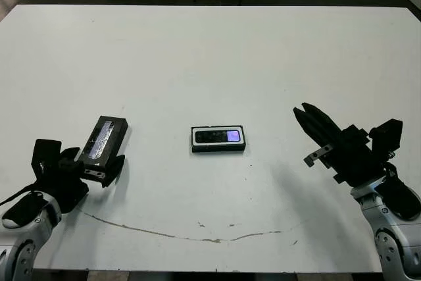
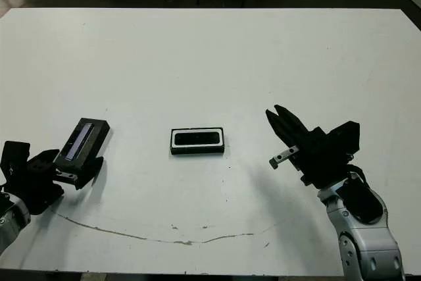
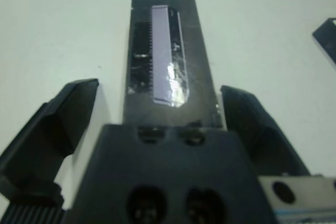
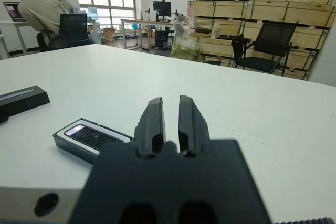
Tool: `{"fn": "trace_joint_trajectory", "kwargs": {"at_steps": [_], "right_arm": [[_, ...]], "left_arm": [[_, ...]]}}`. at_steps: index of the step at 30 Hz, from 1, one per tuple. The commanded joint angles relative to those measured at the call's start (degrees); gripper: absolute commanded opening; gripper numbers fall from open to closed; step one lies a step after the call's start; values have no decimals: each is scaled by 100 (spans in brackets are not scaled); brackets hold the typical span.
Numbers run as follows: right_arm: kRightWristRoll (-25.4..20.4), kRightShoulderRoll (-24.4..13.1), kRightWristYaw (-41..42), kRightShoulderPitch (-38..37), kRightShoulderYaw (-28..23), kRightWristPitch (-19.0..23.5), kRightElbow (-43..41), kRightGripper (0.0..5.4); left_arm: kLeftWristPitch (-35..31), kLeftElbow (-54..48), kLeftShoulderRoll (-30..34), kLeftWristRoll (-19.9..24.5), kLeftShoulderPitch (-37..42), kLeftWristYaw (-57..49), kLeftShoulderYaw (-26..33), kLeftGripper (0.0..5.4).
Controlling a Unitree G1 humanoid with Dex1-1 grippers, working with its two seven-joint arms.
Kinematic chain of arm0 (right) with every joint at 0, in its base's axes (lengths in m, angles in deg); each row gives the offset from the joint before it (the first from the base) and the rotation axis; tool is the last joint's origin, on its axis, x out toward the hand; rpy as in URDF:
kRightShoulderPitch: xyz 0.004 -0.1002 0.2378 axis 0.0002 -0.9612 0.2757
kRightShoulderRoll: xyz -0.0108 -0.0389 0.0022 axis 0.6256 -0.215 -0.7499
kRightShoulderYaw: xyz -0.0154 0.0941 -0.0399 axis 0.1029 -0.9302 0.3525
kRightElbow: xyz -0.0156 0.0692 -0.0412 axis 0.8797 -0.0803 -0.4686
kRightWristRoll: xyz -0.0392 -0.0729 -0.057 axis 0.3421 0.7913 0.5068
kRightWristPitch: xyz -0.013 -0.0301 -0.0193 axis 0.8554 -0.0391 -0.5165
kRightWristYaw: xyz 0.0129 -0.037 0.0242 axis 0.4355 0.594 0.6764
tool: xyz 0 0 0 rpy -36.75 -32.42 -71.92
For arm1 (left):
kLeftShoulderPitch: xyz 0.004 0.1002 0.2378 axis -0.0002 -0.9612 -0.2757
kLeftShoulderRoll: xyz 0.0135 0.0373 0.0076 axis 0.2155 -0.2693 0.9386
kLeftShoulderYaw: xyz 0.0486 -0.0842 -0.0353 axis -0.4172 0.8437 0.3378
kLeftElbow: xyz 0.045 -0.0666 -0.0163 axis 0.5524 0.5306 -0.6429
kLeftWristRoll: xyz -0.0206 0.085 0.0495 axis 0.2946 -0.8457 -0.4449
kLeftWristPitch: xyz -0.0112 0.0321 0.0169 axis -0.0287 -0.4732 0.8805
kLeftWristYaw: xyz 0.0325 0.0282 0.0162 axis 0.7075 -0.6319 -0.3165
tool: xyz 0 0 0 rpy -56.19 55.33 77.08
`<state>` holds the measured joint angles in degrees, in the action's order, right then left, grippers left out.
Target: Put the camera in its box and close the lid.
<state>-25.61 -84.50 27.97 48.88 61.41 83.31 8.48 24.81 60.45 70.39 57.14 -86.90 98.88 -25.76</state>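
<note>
The left gripper's (image 3: 157, 114) two black fingers are spread wide apart, one on each long side of the black rectangular lid with the bluish-grey shiny strip (image 1: 104, 139). No pad is seen pressing the lid; its near end lies between the fingers and its long axis runs away from them along their own line. The right gripper's (image 4: 170, 121) fingers are drawn close together with only a thin slit between them, and nothing is held. They hover above the white table (image 1: 210, 51), pointing towards the middle.

The shallow black box with white lining (image 1: 218, 139) lies at mid-table, long axis crosswise to the robot. The slim black camera with the purplish-blue spot (image 1: 219, 136) is seated in it. The box lies uncovered, well apart from both grippers. The lid lies to the box's left, so the closing move is judged to fall to the left arm, once the fingers clamp.
</note>
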Motion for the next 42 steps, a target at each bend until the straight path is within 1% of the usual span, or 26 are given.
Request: {"fn": "trace_joint_trajectory", "kwargs": {"at_steps": [1, 3, 6, 13, 14, 17, 21, 23, 26, 27, 29, 31, 33, 35, 37, 39, 40, 41, 42], "right_arm": [[2, -33, -4, -38, -29, 14, 20, 0], [19, -47, -48, -60, -28, 77, -50, 0], [-28, -47, -92, -79, -30, 186, -138, 0], [1, -34, -36, -68, -24, 57, -71, 0], [-3, -33, -52, -74, -22, 79, -105, 0], [-64, -45, -177, -98, -40, 361, -234, 0], [-8, -32, 3, -63, -41, 23, -15, 0], [-4, -24, -30, -76, -39, 49, -38, 0], [-22, -16, 16, -60, -30, -23, 18, 0], [10, -25, -1, -61, -25, -22, 22, 0], [46, -42, -108, -81, -22, 123, -70, 0], [-35, -32, -111, -81, -35, 189, -91, 0], [-38, -18, -105, -82, -35, 156, -89, 0], [-30, -17, -55, -75, -31, 86, -43, 0], [-70, -6, -43, -71, -42, 102, -23, 0], [-17, -16, -100, -78, -36, 131, -73, 0], [23, -26, -127, -84, -30, 135, -97, 0], [42, -21, -151, -89, -28, 139, -101, 0], [36, -11, -163, -91, -28, 143, -97, 0]], "left_arm": [[-192, 117, -24, -27, -137, -31, -30, 539], [-250, 40, 0, -54, -177, -53, -52, 539], [-469, -45, -25, 47, -186, -95, 11, 539], [-530, 2, -154, 133, -208, -136, 73, 539], [-546, 39, -113, 154, -202, -72, 58, 539], [-683, 139, -119, 300, -151, -3, 99, 539], [-748, 323, -162, 436, -113, 46, 117, 539], [-881, 494, -198, 576, -44, 28, 184, 539], [-1221, 569, -238, 735, 51, -150, 263, 502], [-1316, 576, -232, 733, 80, -219, 254, 478], [-1408, 538, -175, 639, 100, -325, 169, 429], [-1356, 438, -96, 515, 54, -367, 65, 382], [-1249, 474, 25, 432, 59, -256, -21, 339], [-1020, 488, 199, 301, 11, -47, -149, 336], [-730, 528, 391, 123, -38, 206, -320, 336], [-553, 557, 501, 2, -72, 361, -421, 336], [-519, 526, 542, -51, -94, 385, -456, 336], [-639, 401, 586, -67, -111, 350, -467, 334], [-758, 291, 627, -76, -119, 316, -477, 315]]}}
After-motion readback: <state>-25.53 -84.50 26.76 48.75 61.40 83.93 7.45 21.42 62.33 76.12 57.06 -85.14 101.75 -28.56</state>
